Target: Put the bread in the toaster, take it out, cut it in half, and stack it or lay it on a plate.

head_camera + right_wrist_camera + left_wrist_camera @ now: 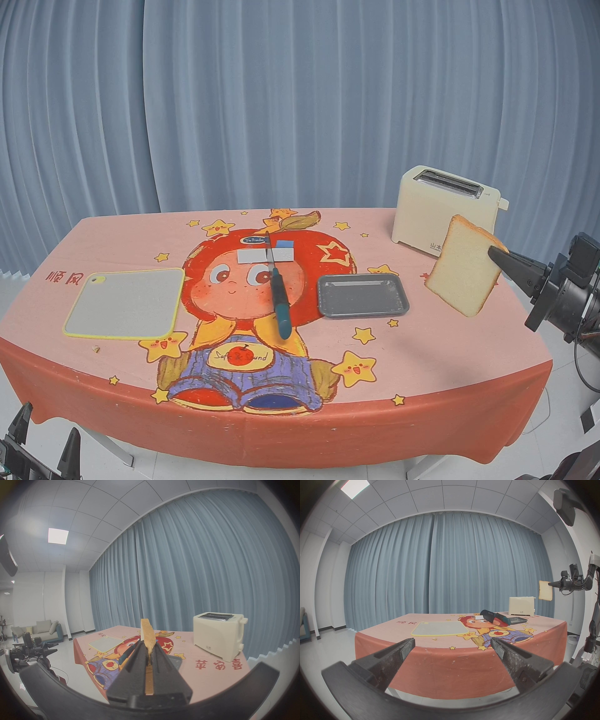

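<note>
A pink tabletop point(437, 350) under a cartoon-printed cloth stands before a blue-grey curtain point(300, 100). Nearest, at the lower left corner of the head view, the left gripper point(452, 642) hovers in front of the tabletop's front edge, higher than the tabletop, its jaws spread wide with nothing between them.

On the cloth, a grey cutting board point(125, 303) with a yellow rim lies flat at the left of the frame. At the centre lies a knife point(278, 294), its teal handle toward the near edge and its blade pointing away, crossing a small white card point(256, 255). Just right of the knife sits a dark grey tray point(362, 295), apart from it.

At the right of the frame, the right gripper point(497, 253) is clamped on the upper right edge of the bread point(464, 265). The slice hangs tilted, clear of the tabletop, right of the tray. The right wrist view shows it edge-on, pinched between the two fingers.

Behind the bread, at the upper right, a cream toaster point(445, 209) stands upright near the far edge, slots up and lever on its right end. The slice overlaps its lower right corner in the head view; the left wrist view shows it raised above the toaster.
</note>
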Motion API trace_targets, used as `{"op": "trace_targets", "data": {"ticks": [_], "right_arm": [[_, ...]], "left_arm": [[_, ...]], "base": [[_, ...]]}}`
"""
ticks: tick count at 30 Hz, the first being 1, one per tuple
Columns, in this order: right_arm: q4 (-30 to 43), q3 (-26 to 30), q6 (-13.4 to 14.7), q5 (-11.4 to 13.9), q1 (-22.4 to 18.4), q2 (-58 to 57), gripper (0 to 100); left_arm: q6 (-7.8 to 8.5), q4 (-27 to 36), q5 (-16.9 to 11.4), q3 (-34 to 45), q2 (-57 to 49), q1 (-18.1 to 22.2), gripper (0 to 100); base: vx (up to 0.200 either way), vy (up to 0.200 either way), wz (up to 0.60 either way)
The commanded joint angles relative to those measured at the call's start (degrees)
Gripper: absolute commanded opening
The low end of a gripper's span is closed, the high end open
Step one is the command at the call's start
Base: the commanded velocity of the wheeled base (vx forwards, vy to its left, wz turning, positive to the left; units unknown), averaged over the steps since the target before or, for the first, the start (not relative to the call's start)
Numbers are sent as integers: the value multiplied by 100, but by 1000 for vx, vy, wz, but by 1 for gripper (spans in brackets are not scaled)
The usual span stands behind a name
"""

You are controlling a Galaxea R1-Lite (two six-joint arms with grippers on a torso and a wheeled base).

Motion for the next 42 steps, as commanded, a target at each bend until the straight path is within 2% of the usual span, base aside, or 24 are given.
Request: {"op": "trace_targets", "data": {"ticks": [1,17,40,42], "right_arm": [[-2,6,1,2,5,16,0],[-2,15,1,2,49,7,0],[-2,138,19,2,330,51,0],[7,138,19,2,366,51,0]], "left_arm": [[-2,0,7,101,-84,6,100],[-2,0,-2,101,-84,6,100],[6,0,-2,101,-84,6,100],[15,0,-2,101,-84,6,100]], "base": [[0,200,0],[0,200,0],[0,200,0],[0,0,0]]}}
